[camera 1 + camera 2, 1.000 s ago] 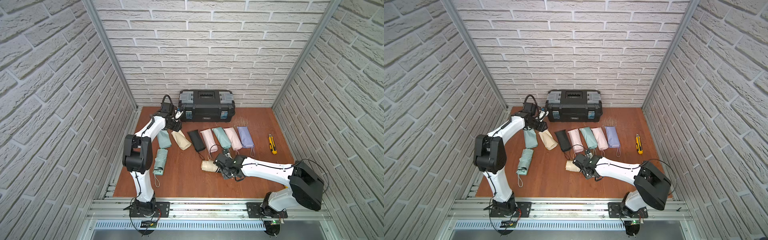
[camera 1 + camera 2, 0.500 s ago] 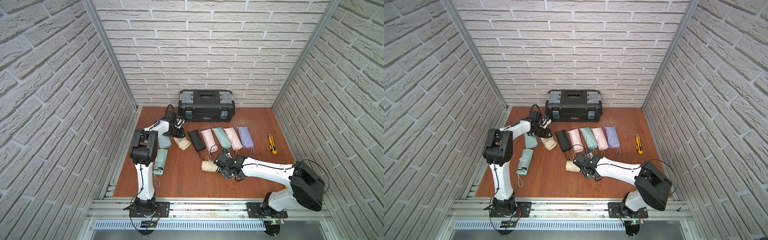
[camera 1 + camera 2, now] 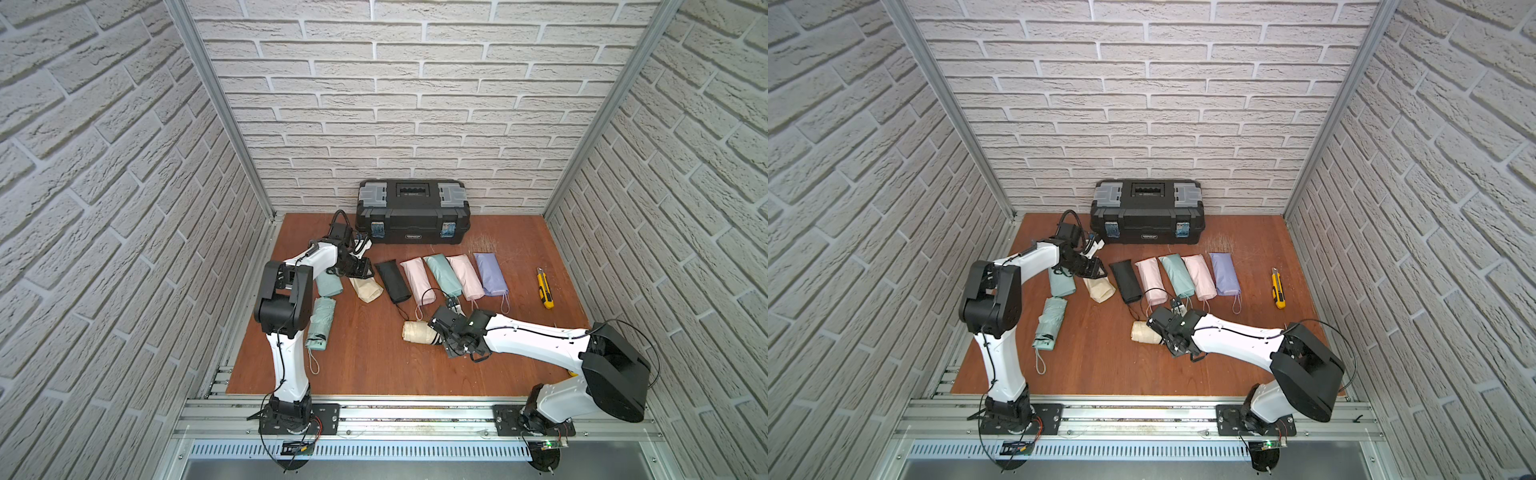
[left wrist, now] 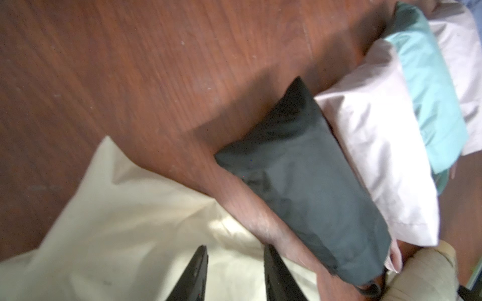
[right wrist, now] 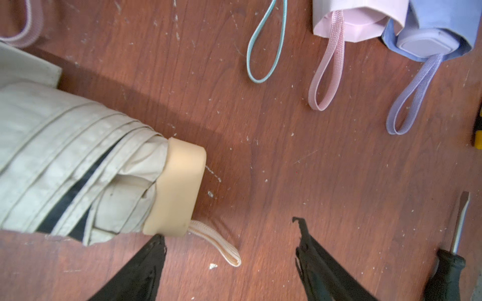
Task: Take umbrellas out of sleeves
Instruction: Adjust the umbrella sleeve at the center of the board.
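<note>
A bare cream umbrella (image 3: 417, 332) (image 3: 1144, 332) (image 5: 78, 161) lies mid-floor, its wrist loop (image 5: 216, 245) trailing between the fingers of my right gripper (image 5: 229, 226) (image 3: 436, 334), which is open beside the handle and touches nothing. My left gripper (image 4: 234, 247) (image 3: 362, 268) hovers with its jaws apart over the limp cream sleeve (image 4: 130, 221) (image 3: 366, 289). A bare mint umbrella (image 3: 320, 322) lies near a mint sleeve (image 3: 328, 284). Black (image 3: 392, 280), pink (image 3: 417, 278), mint (image 3: 442, 274), pink (image 3: 467, 276) and lavender (image 3: 490, 274) sleeves in a row still hold umbrellas.
A black toolbox (image 3: 412, 210) stands against the back wall. A yellow utility knife (image 3: 544, 293) lies at the right of the floor. A screwdriver (image 5: 459, 226) lies close to my right gripper. Brick walls enclose three sides.
My left arm folded its elbow in and back out, and its gripper now sits lower over the cream sleeve, which has bunched up and slid slightly forward. The right arm has not moved.
</note>
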Controlling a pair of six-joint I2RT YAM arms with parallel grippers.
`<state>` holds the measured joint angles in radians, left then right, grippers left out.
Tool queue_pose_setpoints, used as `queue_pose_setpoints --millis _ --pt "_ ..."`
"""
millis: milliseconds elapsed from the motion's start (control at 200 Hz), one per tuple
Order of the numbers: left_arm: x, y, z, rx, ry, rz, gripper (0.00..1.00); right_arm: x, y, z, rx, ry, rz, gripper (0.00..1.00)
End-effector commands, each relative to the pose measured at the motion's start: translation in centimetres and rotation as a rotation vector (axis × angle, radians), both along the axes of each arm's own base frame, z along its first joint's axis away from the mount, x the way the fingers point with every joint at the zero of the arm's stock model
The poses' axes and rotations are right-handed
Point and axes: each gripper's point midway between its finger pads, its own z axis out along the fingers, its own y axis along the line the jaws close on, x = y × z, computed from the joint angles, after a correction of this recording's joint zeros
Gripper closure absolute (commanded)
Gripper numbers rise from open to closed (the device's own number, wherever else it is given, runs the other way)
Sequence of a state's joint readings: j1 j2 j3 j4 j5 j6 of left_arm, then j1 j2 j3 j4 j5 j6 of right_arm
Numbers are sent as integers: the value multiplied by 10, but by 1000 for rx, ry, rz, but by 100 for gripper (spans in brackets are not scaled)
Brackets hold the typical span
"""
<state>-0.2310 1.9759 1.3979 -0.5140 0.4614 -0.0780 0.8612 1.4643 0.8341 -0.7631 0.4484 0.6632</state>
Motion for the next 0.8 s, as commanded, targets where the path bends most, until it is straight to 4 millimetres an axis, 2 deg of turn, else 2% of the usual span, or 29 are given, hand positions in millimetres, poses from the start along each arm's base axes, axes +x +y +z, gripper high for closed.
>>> queue_pose_setpoints --millis 0,140,320,495,795 --pt "-21 -17 30 -50 -22 -44 61 11 1 14 21 -40 0 18" --pt "-44 -27 30 -65 7 -59 61 15 -1 15 15 -33 -8 18" --pt "-64 -22 4 -36 92 -37 61 17 -3 18 16 -34 -12 18" --pt "-69 -21 -8 -16 137 -25 61 16 -6 20 15 -39 -16 18" --pt "-71 1 -23 80 189 -1 62 10 -12 17 20 -37 -28 18"
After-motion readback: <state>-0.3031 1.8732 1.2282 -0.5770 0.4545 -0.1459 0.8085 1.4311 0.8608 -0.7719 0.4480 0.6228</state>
